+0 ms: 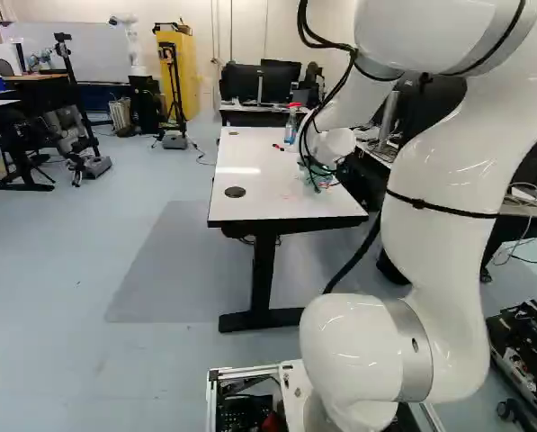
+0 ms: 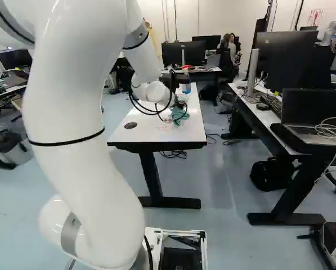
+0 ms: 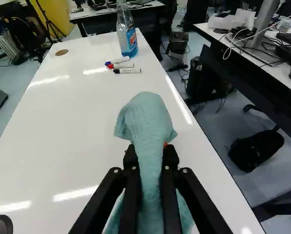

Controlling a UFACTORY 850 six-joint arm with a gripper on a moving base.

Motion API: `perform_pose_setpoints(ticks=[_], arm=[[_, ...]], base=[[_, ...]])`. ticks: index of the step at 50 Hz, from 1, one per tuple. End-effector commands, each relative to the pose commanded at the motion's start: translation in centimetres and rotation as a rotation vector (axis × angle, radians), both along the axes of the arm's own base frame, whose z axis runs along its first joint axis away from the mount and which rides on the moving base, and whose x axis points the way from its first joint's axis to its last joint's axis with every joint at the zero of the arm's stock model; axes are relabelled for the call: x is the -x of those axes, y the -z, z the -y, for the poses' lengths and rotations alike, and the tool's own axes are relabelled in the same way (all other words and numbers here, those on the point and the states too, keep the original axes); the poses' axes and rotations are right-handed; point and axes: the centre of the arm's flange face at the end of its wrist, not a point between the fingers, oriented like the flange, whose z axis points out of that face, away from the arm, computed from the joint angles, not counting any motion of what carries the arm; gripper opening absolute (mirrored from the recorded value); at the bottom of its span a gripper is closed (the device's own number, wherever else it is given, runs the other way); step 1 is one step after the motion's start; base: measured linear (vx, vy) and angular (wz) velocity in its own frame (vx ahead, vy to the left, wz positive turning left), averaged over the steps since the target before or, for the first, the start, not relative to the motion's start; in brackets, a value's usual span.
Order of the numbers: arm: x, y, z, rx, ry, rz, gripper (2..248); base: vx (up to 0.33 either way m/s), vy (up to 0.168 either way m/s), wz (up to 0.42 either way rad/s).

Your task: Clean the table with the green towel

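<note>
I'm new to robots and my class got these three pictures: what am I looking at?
The machine is one white robot arm on a moving base. Two pictures look ahead past it from behind, one from its left, one from its right. The third comes from its wrist, looking along the black gripper, whose two fingers pinch a green towel. Beneath is a white table. Farther along it stand a bottle and, lying near it, three markers.
</note>
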Motion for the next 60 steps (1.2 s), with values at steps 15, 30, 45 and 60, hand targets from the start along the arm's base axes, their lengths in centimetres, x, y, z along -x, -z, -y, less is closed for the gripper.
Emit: perform_pose_setpoints(ticks=[15,30,45,60], arm=[[-2.5,0.0,1.2,0.008,0.013,0.032,47],[-2.6,0.6,1.2,0.006,0.013,0.023,47],[-2.9,2.2,1.3,0.003,0.014,0.003,47],[-3.2,3.8,1.4,-0.002,0.014,-0.021,47]], base=[[0.000,0.000,0.000],[0.000,0.000,0.000],[0.000,0.000,0.000],[0.000,0.000,0.000]])
